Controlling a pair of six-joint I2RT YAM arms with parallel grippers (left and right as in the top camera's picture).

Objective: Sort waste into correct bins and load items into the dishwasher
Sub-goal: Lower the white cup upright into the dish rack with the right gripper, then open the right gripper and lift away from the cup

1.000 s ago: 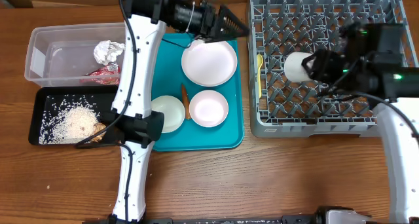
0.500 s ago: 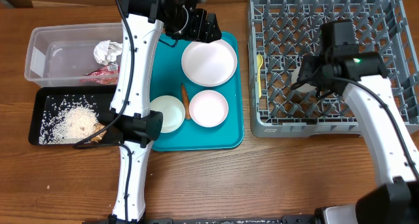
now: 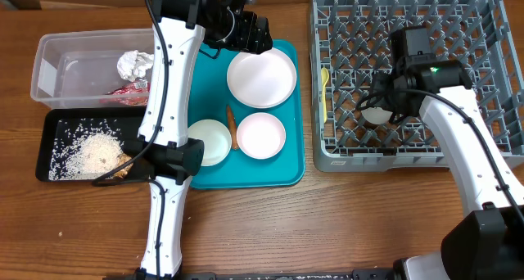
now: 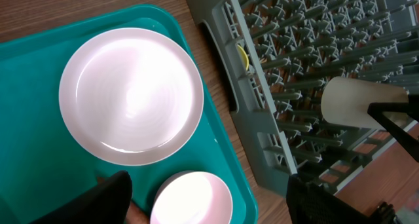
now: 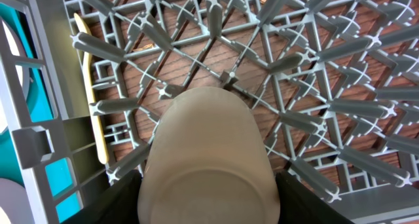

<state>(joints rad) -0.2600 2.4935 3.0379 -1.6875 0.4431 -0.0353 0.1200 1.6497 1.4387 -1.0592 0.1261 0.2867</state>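
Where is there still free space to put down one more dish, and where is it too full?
Free: the bare table in front of the teal tray and the grey rack, and the rack's far rows beyond the cup. Crowded: the tray, where a plate, two bowls and an orange stick leave only narrow strips.

A brown wood-grain table (image 3: 368, 223) lies under even light.
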